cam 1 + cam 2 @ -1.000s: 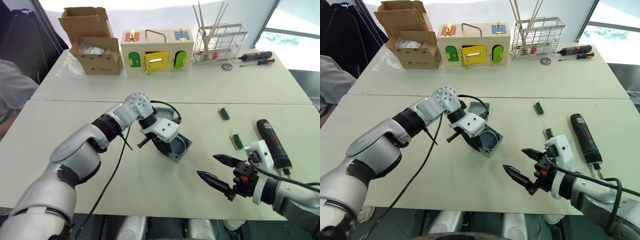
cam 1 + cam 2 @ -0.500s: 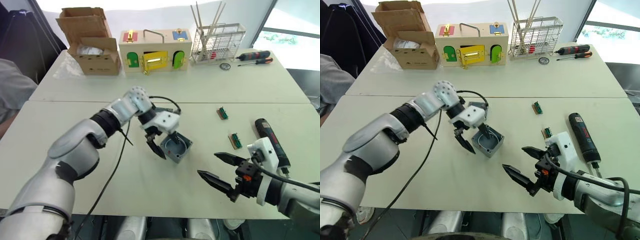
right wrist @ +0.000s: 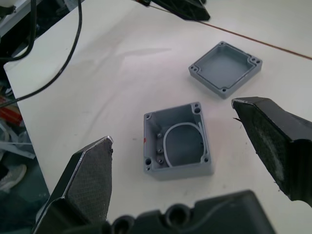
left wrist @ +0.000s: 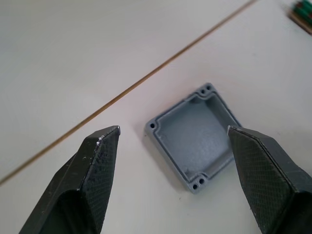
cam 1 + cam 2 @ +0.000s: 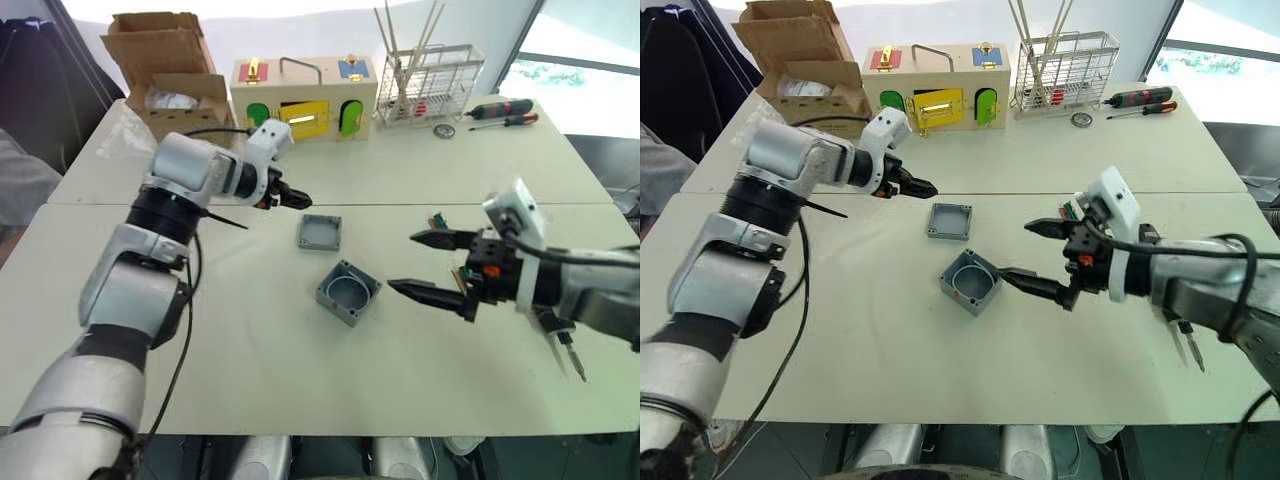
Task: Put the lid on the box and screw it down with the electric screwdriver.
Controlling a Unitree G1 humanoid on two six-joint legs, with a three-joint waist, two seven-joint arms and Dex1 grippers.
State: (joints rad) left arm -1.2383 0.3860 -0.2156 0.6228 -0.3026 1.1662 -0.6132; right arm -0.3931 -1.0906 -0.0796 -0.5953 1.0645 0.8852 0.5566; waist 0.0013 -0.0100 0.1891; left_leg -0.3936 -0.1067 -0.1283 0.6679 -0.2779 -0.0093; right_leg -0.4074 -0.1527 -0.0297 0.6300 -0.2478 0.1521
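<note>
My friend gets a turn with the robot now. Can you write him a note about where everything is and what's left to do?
Left gripper: open, empty, up near the table seam, aimed at the lid.
Right gripper: open, empty, hovering beside the box.
The lid lies hollow side up on the table, apart from the box. The box sits open, opening facing up.
The electric screwdriver lies on the table behind the right arm, mostly hidden.
Done: nothing fastened yet.
Left: turn the lid over onto the box, pick up the electric screwdriver, drive the screws.

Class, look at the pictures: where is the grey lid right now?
The lid lies hollow side up on the table, just beyond the open box, ahead of the left gripper.
</note>
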